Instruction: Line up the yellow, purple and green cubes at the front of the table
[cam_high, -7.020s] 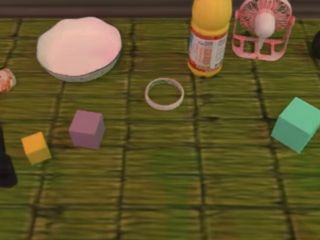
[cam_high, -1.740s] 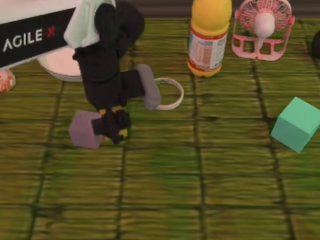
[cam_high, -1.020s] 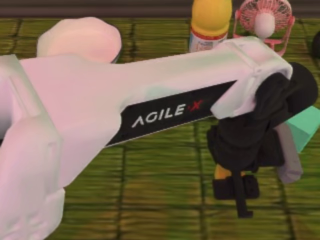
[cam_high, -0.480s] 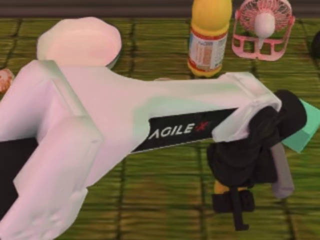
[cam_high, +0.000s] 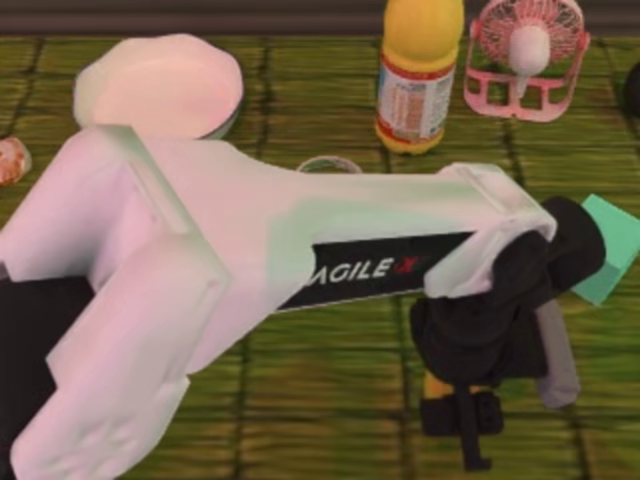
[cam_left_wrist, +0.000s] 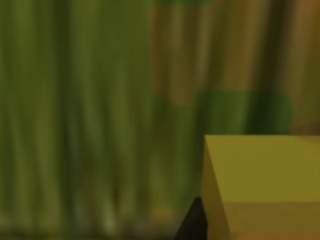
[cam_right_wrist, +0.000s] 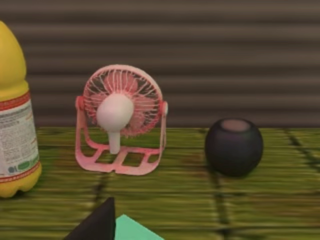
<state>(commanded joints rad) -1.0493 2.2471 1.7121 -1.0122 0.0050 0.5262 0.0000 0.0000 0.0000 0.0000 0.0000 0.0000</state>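
My left arm reaches across the table (cam_high: 330, 400) from the left. Its gripper (cam_high: 460, 415) hangs low over the front right, shut on the yellow cube (cam_high: 437, 386), of which only an orange sliver shows in the top view. The left wrist view has the yellow cube (cam_left_wrist: 260, 185) filling a corner, pressed against a dark finger (cam_left_wrist: 194, 226). The green cube (cam_high: 612, 252) lies at the right, half covered by the wrist. The purple cube is hidden under the arm. In the right wrist view one dark fingertip (cam_right_wrist: 97, 225) of the right gripper stands beside a corner of the green cube (cam_right_wrist: 132, 231).
At the back stand a white bowl (cam_high: 160, 85), an orange juice bottle (cam_high: 418, 75) and a pink desk fan (cam_high: 525, 60). A white ring (cam_high: 330, 162) peeks out behind the arm. A dark ball (cam_right_wrist: 233, 146) sits near the fan, and a small orange-white thing (cam_high: 10, 160) at the left edge.
The left arm took the yellow cube from the left side and carried it to the front right. Over the last second the gripper slid slightly toward the front and left.
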